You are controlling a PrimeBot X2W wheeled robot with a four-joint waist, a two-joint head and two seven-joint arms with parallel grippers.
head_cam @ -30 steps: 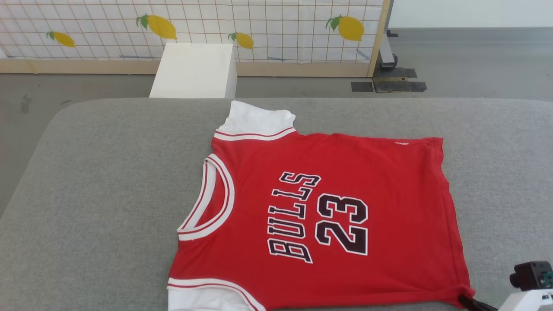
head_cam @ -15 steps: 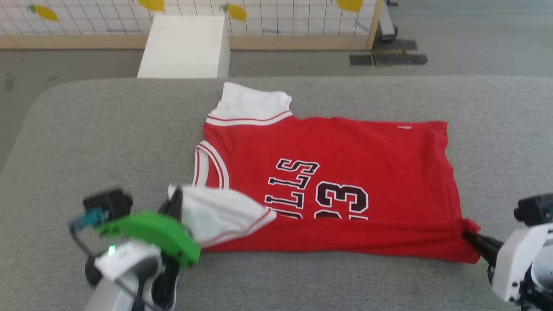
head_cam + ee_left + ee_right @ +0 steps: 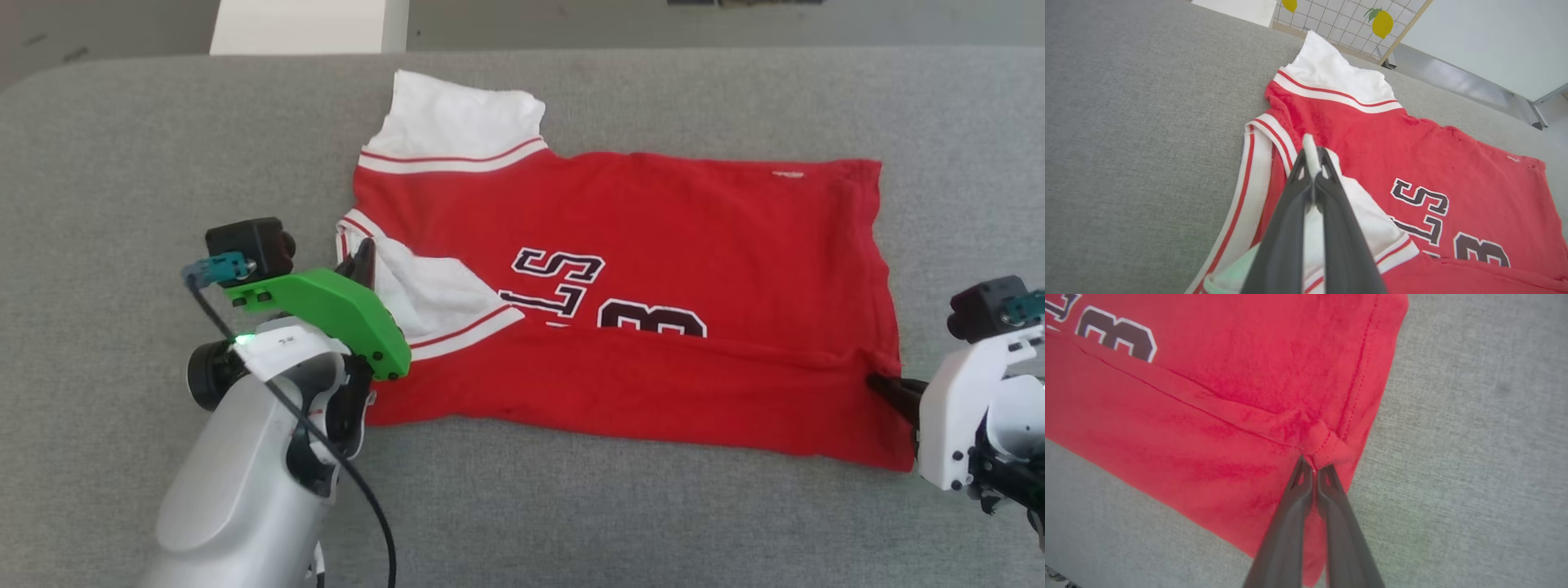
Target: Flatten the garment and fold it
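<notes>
Now the near long side of the garment (image 3: 653, 237) is doubled over on itself. A plain red band lies across the lower half of the black lettering (image 3: 563, 265) and number, so the first lengthwise fold looks well under way.

The left tool (image 3: 365, 253) is closed tight on the near white sleeve (image 3: 433, 298), with a sliver of white cloth sticking out past its tips, and holds that sleeve over the red chest beside the collar. The right tool (image 3: 1312, 465) is likewise closed, pinching the bunched hem corner (image 3: 1327, 447) at the right end of the fold. The shirt lies across the middle of the grey padded surface (image 3: 122, 163), with its far sleeve (image 3: 457, 114) flat toward the top of the frame. I judge that what remains of this step is to lay the carried edge down and let go. The folded edge slants a little lower at the right.

A second ago the shirt lay open with the whole word and number readable. The near sleeve was at the bottom edge, and only the right tool's tip showed at the lower right. Half a second ago the band hid just the B, part of the U and most of the 2. The head camera has also tipped down. The lemon-patterned wall has left the top of the frame and the white box (image 3: 310, 24) is cut to a strip, so the shirt's climb up the frame is partly the camera's doing.
</notes>
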